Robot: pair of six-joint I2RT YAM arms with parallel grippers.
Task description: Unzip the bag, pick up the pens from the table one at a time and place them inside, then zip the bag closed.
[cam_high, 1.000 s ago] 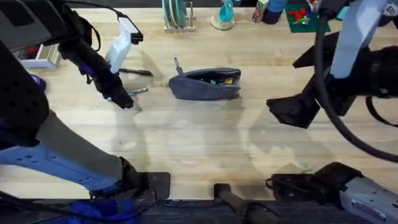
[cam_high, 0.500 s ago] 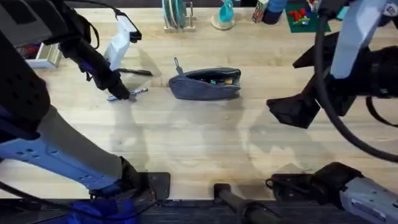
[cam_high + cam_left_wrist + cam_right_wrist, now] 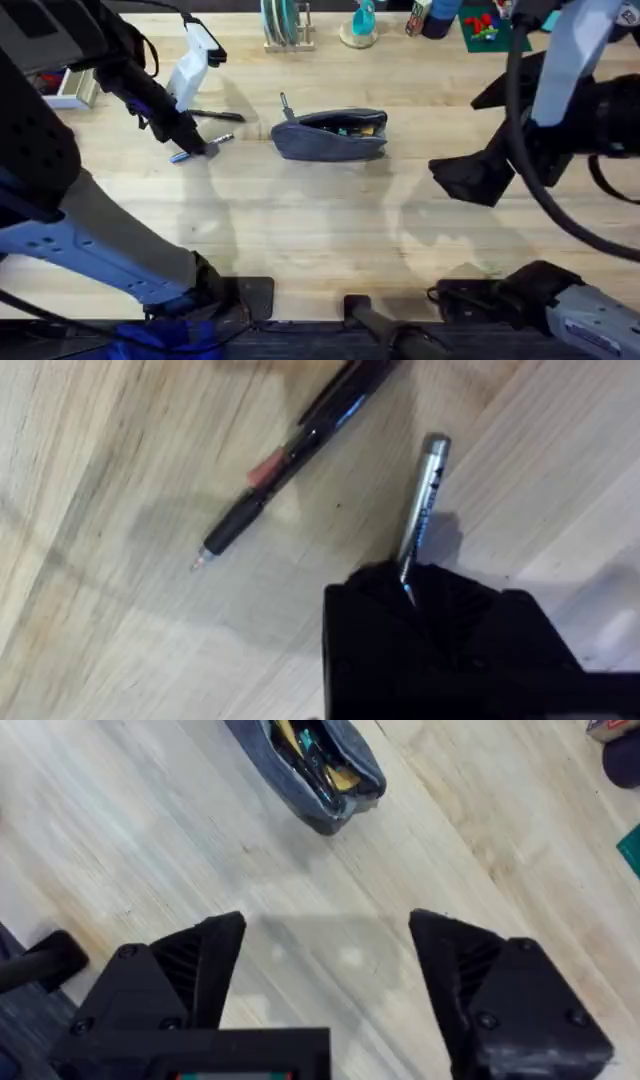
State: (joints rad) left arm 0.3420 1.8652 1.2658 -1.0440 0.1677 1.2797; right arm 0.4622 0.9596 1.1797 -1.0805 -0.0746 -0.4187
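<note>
- My left gripper (image 3: pixel 196 148) seems clamped on the silver pen (image 3: pixel 420 510), left of the open bag (image 3: pixel 332 135).
- Gripped near its middle, it may pivot loose.
- Right gripper (image 3: pixel 325 980) hangs wide.

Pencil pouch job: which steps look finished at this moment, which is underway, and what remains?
Done: the pencil pouch is unzipped, with items visible inside. In hand: the left gripper is shut on the silvery pen, at the table. Left: bag that pen, then the black pen lying beside it, then zip shut. The right gripper hangs open.
</note>
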